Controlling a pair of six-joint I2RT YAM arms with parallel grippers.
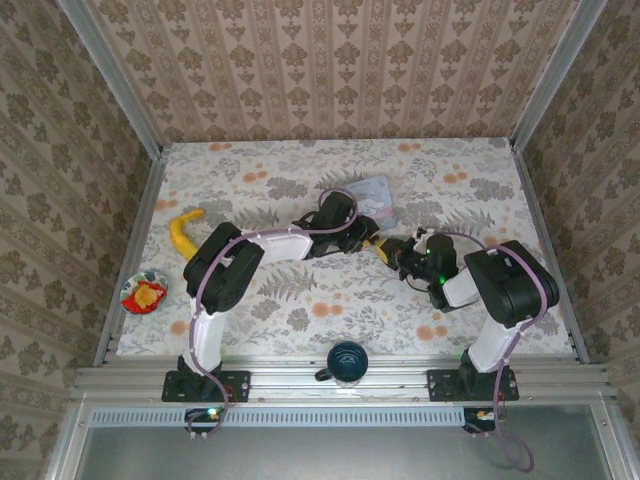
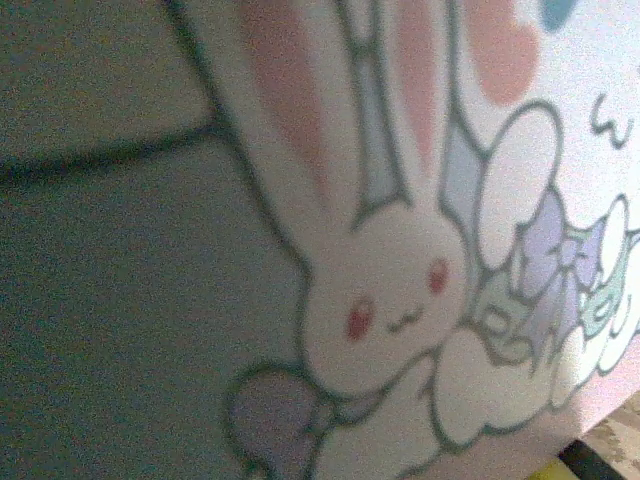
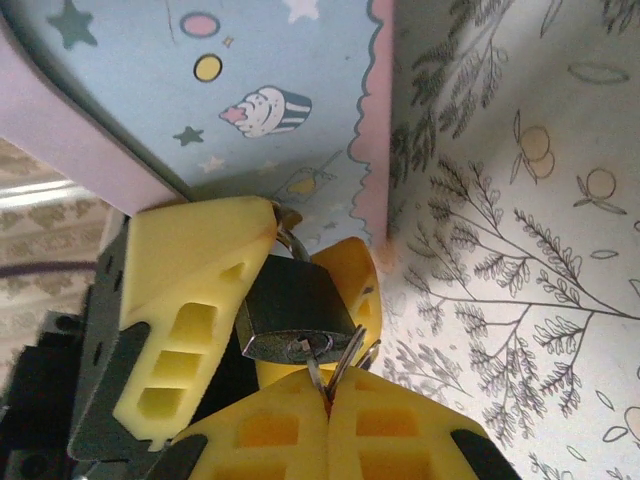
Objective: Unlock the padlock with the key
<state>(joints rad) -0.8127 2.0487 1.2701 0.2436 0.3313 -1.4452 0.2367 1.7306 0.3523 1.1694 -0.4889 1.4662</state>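
**A:** Where's the padlock?

**B:** I see the padlock (image 3: 295, 310) clamped in the left gripper (image 3: 295, 265). The yellow fingers (image 3: 190, 300) sit narrow, one on each side of the dark body. The thin shackle runs up behind one finger, toward the tin's edge.

**A:** And the key?

**B:** The key (image 3: 312, 347) is at the lock's bottom face, with its wire ring trailing down. The right gripper (image 3: 328, 400) is fully closed on it, fingertips pressed together around the ring end. I can't tell from here how deep the key sits or whether it has been turned.

**A:** Position on the tabletop?

**B:** From overhead, both grippers meet tip to tip around the middle of the floral tabletop (image 1: 300, 300), just on the near side of the pale blue tin (image 1: 375, 195). The lock is too small to pick out from up there.

**A:** Left wrist camera?

**B:** It's very close to the tin lid — a blurred cartoon rabbit and pastel shapes.

**A:** Anything else around?

**B:** A banana (image 1: 183, 235) is off to the left, with a small dish (image 1: 143, 292) nearer the left edge — both well apart from the grippers. A dark mug (image 1: 347, 362) sits at the near rail between the arm bases.
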